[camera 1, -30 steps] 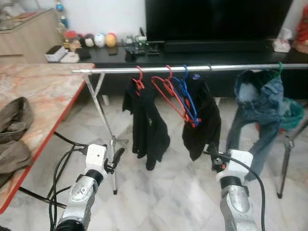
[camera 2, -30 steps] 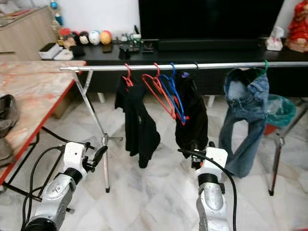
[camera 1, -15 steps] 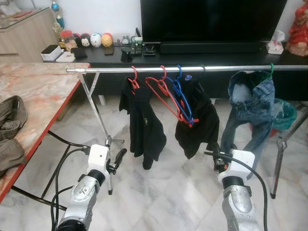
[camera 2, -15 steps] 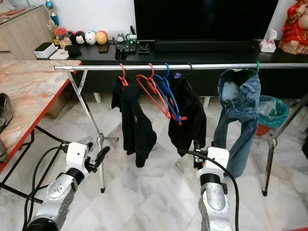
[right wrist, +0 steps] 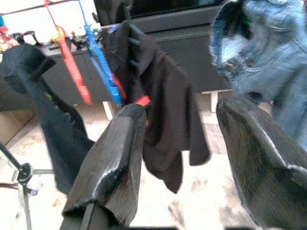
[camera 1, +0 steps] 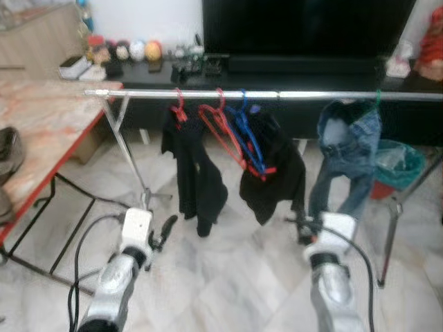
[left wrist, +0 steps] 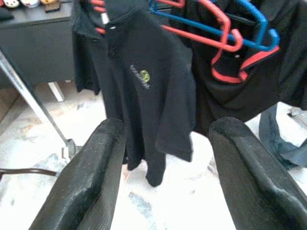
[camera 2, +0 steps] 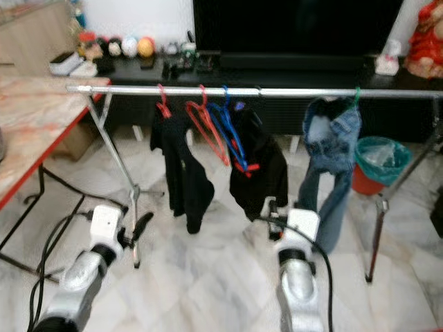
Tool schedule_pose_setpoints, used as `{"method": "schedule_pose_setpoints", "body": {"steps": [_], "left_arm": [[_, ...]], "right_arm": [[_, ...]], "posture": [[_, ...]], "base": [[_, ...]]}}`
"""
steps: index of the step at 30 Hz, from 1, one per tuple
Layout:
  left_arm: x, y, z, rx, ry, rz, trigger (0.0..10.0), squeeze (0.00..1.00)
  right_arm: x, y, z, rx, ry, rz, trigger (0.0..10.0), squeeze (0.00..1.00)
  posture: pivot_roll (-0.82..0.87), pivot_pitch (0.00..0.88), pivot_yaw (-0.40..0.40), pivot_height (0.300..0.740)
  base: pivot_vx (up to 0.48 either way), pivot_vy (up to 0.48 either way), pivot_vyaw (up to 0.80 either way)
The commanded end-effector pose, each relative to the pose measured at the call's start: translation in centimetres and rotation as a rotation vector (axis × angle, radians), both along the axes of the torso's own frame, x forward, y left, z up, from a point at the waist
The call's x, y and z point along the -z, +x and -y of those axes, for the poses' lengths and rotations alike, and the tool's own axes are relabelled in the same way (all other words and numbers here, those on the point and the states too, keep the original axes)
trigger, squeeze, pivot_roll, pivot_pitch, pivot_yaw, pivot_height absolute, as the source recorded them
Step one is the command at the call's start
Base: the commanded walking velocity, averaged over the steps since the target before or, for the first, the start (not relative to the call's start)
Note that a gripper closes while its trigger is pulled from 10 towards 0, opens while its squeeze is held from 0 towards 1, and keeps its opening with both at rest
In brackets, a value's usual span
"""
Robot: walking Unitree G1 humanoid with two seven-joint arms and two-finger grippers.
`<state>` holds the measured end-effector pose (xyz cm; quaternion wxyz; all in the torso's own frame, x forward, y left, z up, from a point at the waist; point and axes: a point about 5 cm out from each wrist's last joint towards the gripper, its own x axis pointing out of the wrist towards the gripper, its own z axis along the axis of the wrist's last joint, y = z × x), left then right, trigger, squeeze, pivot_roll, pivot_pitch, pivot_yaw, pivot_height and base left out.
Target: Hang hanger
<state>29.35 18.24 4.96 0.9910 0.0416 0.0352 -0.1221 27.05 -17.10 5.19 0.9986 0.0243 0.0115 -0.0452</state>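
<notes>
1. The rail [camera 1: 277, 95] already carries a red hanger [camera 1: 223, 124], a blue hanger [camera 1: 248, 131], a black shirt [camera 1: 194, 173] and jeans [camera 1: 342, 155].
2. The left hand [camera 1: 166, 229] is released, its fingers apart, with nothing in it.
3. The right hand [right wrist: 192, 158] is released too, and low in front of the rail.
4. Both hands hold no hanger, so I think the hanging is done, or one must be fetched.

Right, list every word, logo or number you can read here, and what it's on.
No text here can be read.
Black polo shirt: small yellow-green chest emblem, too blurred to read.
Items on the TV console: too small and blurred for any label.
</notes>
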Motion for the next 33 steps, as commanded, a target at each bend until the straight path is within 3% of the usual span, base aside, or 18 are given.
{"method": "schedule_pose_setpoints", "body": {"steps": [1, 19, 25, 33], "left_arm": [[0.44, -0.18, 0.2, 0.003, 0.001, -0.026, 10.0, 0.0], [0.3, -0.06, 0.13, 0.004, 0.003, -0.02, 10.0, 0.0], [0.33, -0.1, 0.12, 0.001, 0.004, -0.02, 10.0, 0.0], [0.34, -0.11, 0.12, 0.0, 0.006, -0.022, 10.0, 0.0]], "right_arm": [[0.12, -0.2, 0.6, 0.02, -0.006, -0.01, 10.0, 0.0], [0.09, -0.1, 0.89, 0.037, -0.003, -0.011, 10.0, 0.0], [0.13, -0.13, 0.88, 0.035, -0.006, -0.012, 10.0, 0.0], [0.16, -0.15, 0.9, 0.037, -0.003, -0.014, 10.0, 0.0]], "posture": [[0.04, 0.0, 0.045, 0.74], [0.04, 0.004, 0.046, 0.74], [0.04, 0.006, 0.045, 0.74], [0.04, 0.008, 0.045, 0.74]], "base": [[0.0, 0.0, 0.0], [0.0, 0.0, 0.0], [0.0, -0.418, 0.0], [0.0, 0.0, 0.0]]}}
